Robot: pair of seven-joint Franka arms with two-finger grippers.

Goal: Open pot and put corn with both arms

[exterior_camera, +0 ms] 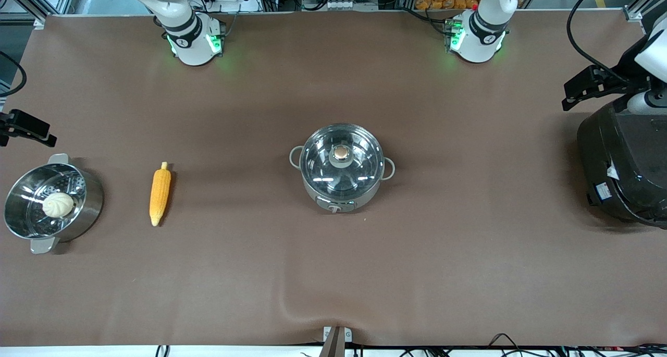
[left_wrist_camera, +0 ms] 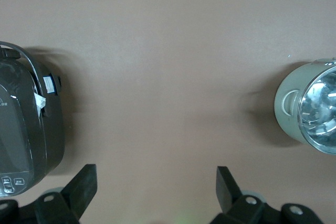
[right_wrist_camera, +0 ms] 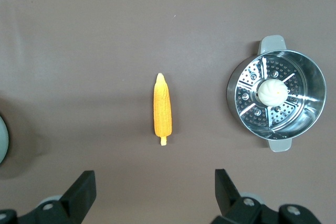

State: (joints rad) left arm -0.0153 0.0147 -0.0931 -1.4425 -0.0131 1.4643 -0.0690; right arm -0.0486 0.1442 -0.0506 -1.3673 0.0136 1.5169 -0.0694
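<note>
The steel pot [exterior_camera: 341, 190] stands mid-table with its glass lid [exterior_camera: 359, 172] and copper knob [exterior_camera: 341, 152] on. Its side also shows in the left wrist view [left_wrist_camera: 287, 106]. The yellow corn [exterior_camera: 160, 193] lies on the cloth between the pot and the steamer pot, and shows in the right wrist view [right_wrist_camera: 163, 109]. My left gripper [exterior_camera: 578, 90] hangs open and empty beside the black cooker; its wrist view shows it over bare cloth [left_wrist_camera: 156, 184]. My right gripper [exterior_camera: 28, 127] hangs open and empty over the right arm's end of the table, near the steamer pot, with bare cloth under it [right_wrist_camera: 155, 187].
A steel steamer pot [exterior_camera: 88, 200] with a white bun [exterior_camera: 58, 204] in it stands at the right arm's end, seen too in the right wrist view [right_wrist_camera: 315, 85]. A large black cooker [exterior_camera: 622, 164] stands at the left arm's end, also in the left wrist view [left_wrist_camera: 23, 129].
</note>
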